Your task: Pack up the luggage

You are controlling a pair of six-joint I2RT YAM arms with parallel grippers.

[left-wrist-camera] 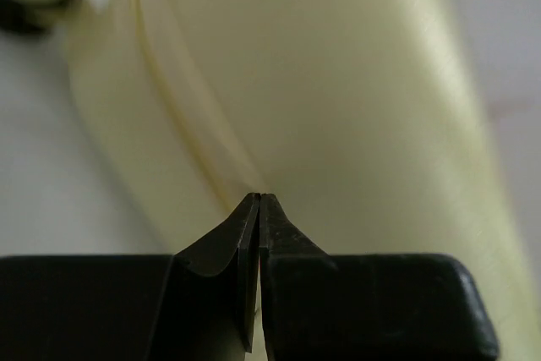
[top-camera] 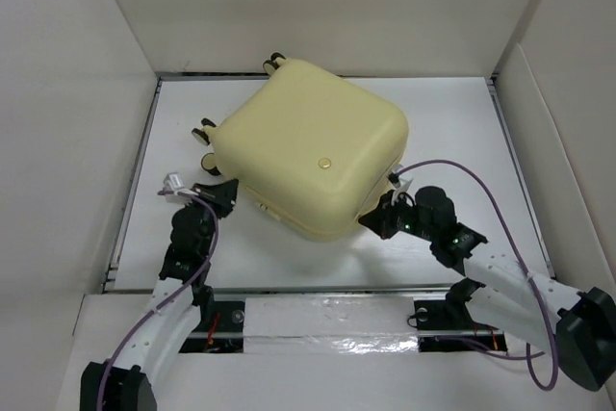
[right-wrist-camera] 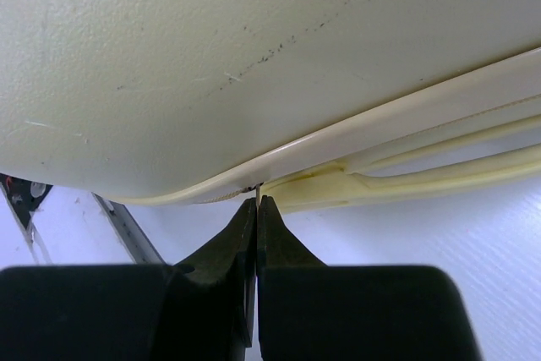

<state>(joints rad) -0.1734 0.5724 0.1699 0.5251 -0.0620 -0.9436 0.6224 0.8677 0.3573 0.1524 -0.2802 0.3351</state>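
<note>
The luggage (top-camera: 313, 141), a large pale yellow hard-shell suitcase, lies closed and flat on the white table, its wheels (top-camera: 206, 132) pointing left and back. At its near-left side my left gripper (top-camera: 227, 193) is shut, its tips meeting at the shell's side (left-wrist-camera: 338, 82) with nothing visible between them. My right gripper (top-camera: 378, 218) is at the near-right corner, shut on a thin metal zipper pull (right-wrist-camera: 256, 190) at the seam between the two shells (right-wrist-camera: 254, 57). The inside of the luggage is hidden.
A small white plug at the end of a purple cable is fixed to the left gripper. White walls (top-camera: 67, 141) enclose the table on the left, back and right. A purple cable (top-camera: 481, 190) loops over the right arm.
</note>
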